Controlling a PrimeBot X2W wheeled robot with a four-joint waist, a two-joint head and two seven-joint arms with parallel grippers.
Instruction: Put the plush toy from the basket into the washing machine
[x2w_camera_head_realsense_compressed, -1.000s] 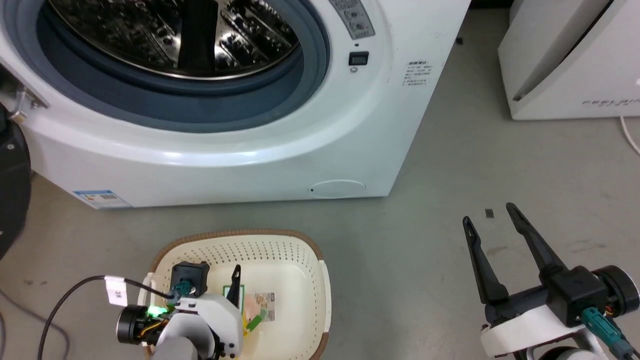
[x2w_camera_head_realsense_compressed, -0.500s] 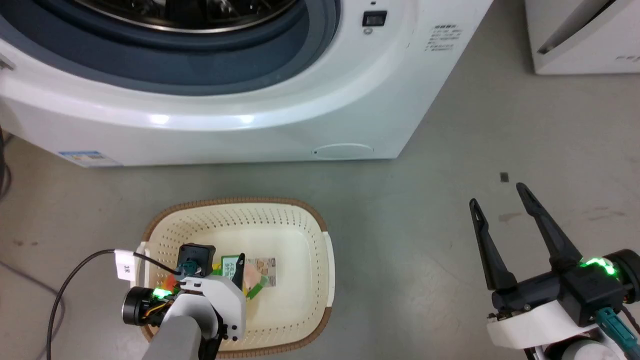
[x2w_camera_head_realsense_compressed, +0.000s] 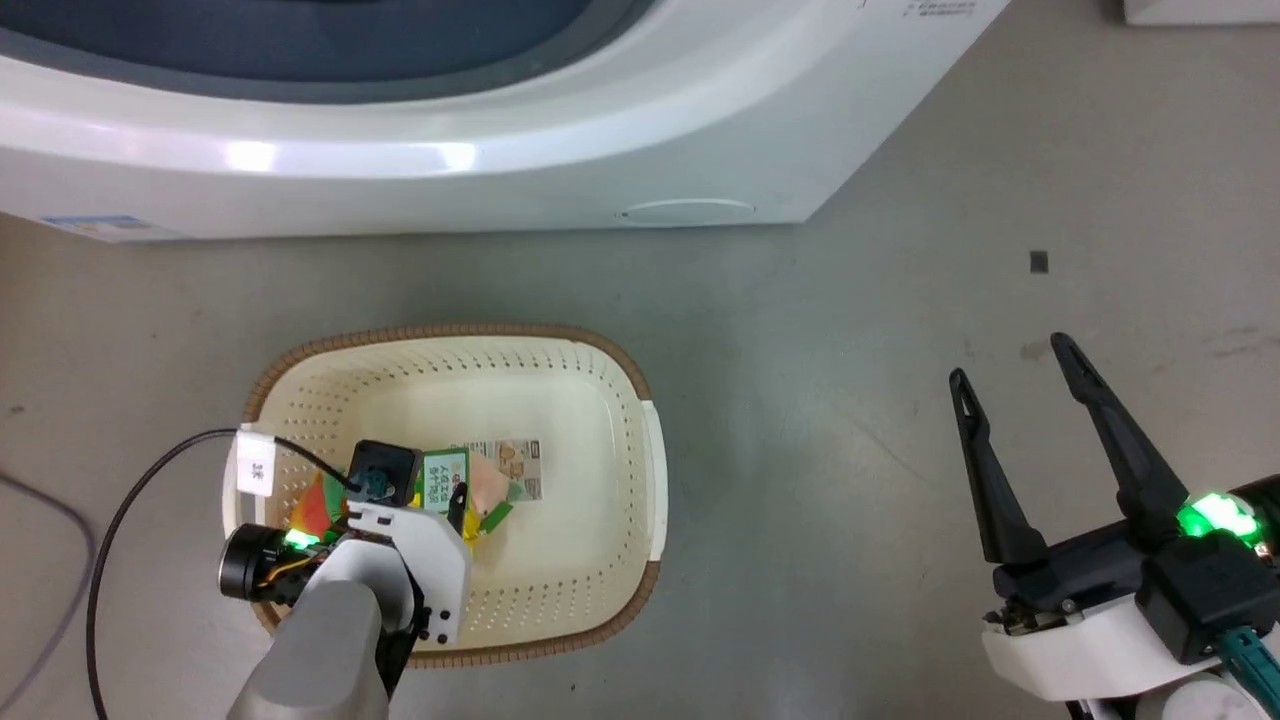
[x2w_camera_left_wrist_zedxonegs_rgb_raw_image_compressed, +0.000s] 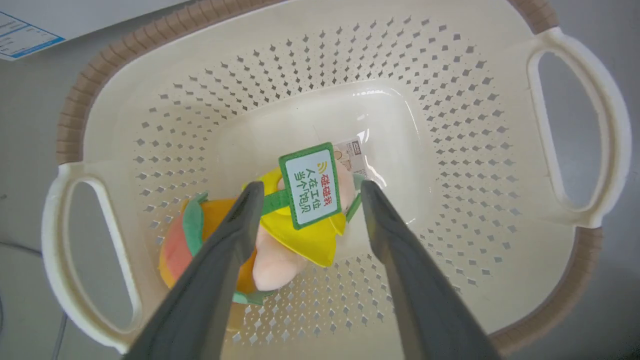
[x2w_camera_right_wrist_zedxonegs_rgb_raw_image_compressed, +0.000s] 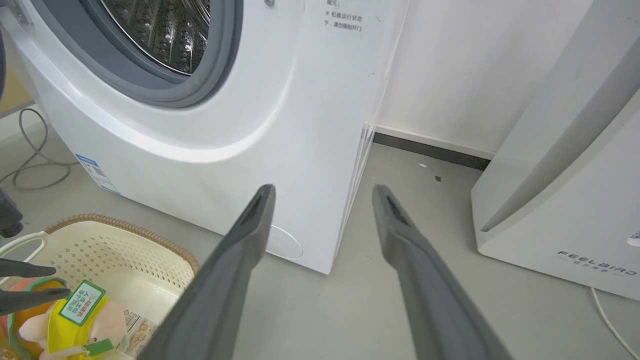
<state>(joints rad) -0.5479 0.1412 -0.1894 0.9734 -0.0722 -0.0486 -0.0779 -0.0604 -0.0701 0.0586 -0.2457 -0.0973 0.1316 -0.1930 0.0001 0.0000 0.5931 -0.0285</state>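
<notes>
The plush toy lies on the floor of the cream basket, its green-white tag facing up. My left gripper reaches down into the basket and stands open, its fingers above the toy, the left one over its orange-red part. In the head view the left gripper and its wrist cover much of the toy. The right gripper hangs open over bare floor to the right, holding nothing. The washing machine stands just beyond the basket, its steel drum visible through the open port.
The white Feelbird appliance stands to the right of the washing machine, a strip of floor between them. A black cable loops from my left wrist over the floor left of the basket. A printed label lies on the basket floor.
The head camera has tilted down, so the washing machine slid up the picture. My left gripper has sunk lower into the basket, with its fingers still above the toy. The right gripper stays open.
</notes>
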